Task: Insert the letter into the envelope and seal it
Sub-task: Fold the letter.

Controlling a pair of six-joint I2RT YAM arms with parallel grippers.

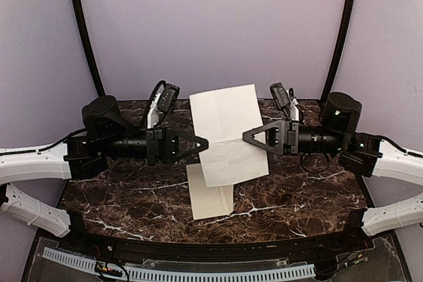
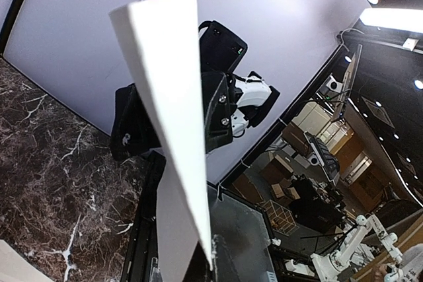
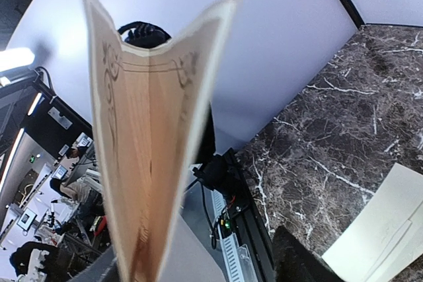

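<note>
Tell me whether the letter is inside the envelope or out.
Out. The left pincer holds the letter up off the table; the envelope lies flat below it.

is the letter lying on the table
No, the letter is up in the air between the left end effector and the right end effector, above the envelope on the table.

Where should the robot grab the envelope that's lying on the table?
Probably its near short end, coming down from above at a slant. The envelope lies flat on the table, long sides running near to far, and the raised letter covers its far end in the top view.
</note>
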